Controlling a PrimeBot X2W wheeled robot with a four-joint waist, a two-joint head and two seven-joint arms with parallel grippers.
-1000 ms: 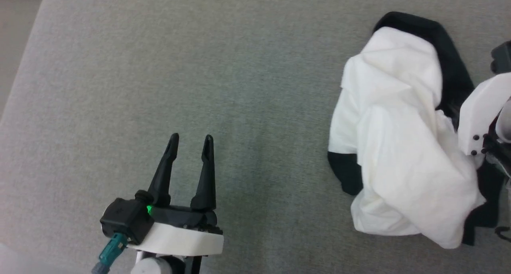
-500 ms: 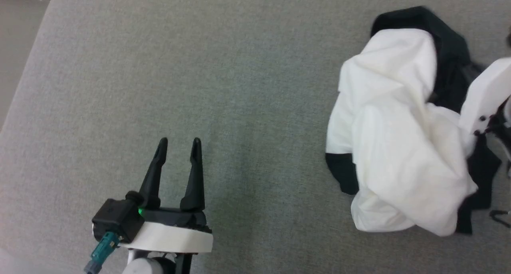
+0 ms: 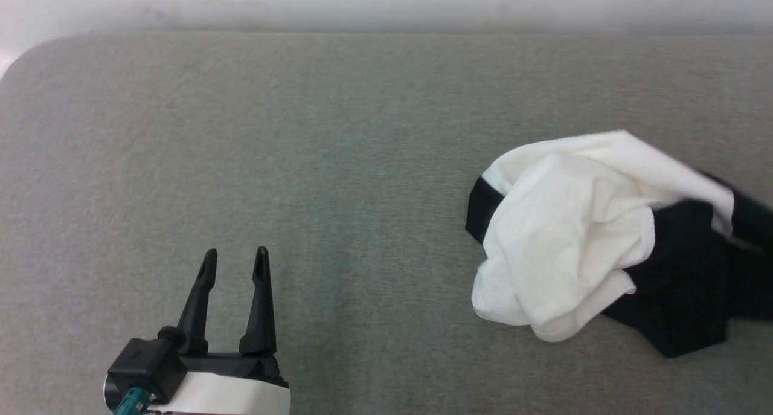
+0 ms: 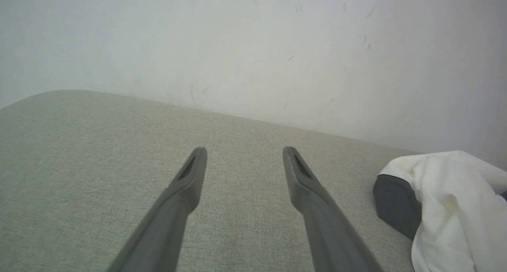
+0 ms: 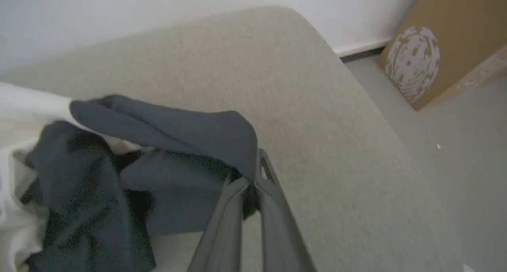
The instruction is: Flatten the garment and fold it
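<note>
**A:** Where is the garment?

**B:** The garment point(image 3: 561, 240) lies bunched at the right end of the grey surface point(image 3: 302, 131), its white panel heaped over the black sections. Nothing is flattened yet.

**A:** And the grippers?

**B:** The right gripper point(image 5: 251, 175) has its fingers pressed together on a black fold, on the side of the heap toward the surface's rounded right corner. The left gripper point(image 3: 235, 255) hovers over the surface's near left part with its fingers spread and nothing in them, well apart from the cloth.

**A:** What worries you?

**B:** The pinch looks thin, just the edge of that fold, so I think a brisk pull could slip it free. I can't tell how many layers it holds. If it has several, lifting would drag the heap as a lump rather than open it.

**A:** Anything else?

**B:** A pull toward that right corner could carry cloth over the surface's edge. With one gripper holding and nothing pinning the far side, the whole heap may slide rather than spread.
</note>
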